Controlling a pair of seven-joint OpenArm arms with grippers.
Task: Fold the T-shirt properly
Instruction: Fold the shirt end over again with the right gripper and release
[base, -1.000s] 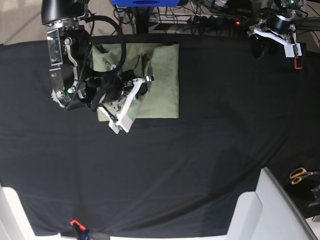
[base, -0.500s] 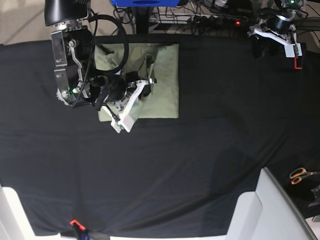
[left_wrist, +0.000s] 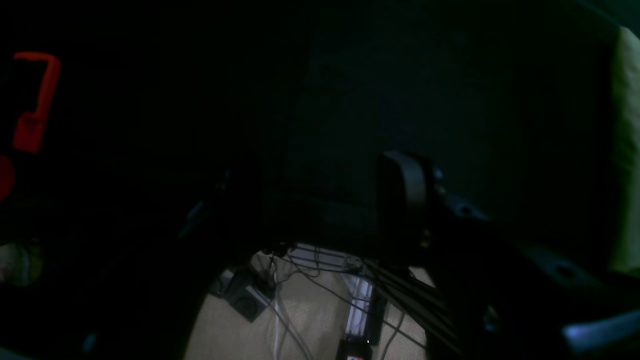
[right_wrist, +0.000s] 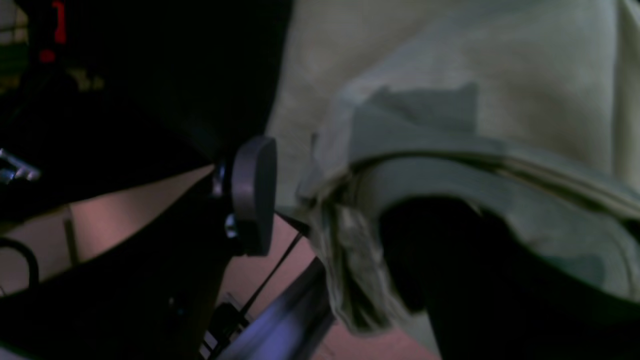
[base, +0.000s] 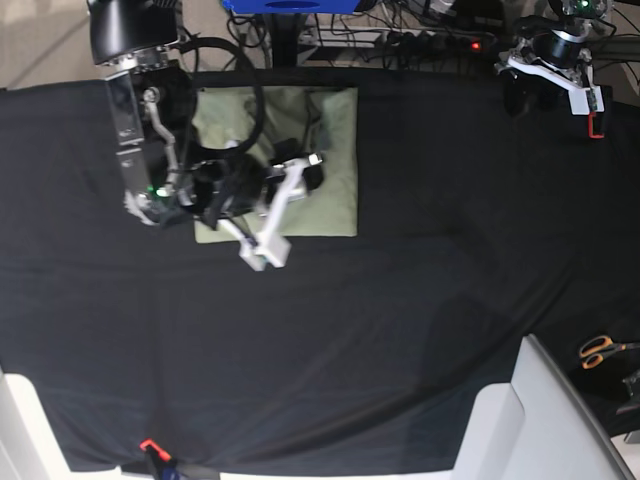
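The T-shirt (base: 335, 190) lies folded into a pale green rectangle on the black cloth at the back left. My right gripper (base: 310, 172) hovers low over its middle. In the right wrist view the right gripper (right_wrist: 340, 220) is open: one grey pad (right_wrist: 252, 195) stands clear of a bunched, layered edge of the T-shirt (right_wrist: 450, 75), which rests against the dark other finger. My left gripper (base: 530, 98) sits parked at the back right corner, far from the shirt. Its wrist view is very dark; one pad (left_wrist: 400, 195) shows, with only floor and cables in the gap, and the T-shirt (left_wrist: 627, 150) at the right edge.
A red clamp (base: 597, 125) sits beside the left arm at the back right edge. Orange-handled scissors (base: 600, 350) lie off the table's right side. A white block (base: 560, 420) stands at the front right, another (base: 20, 425) at the front left. Cables and a power strip (base: 430, 40) run behind the table.
My right gripper went from shut to open, letting go of the cloth, and the arm moved right and toward the front. The raised fold has dropped flatter. The left arm stayed still.
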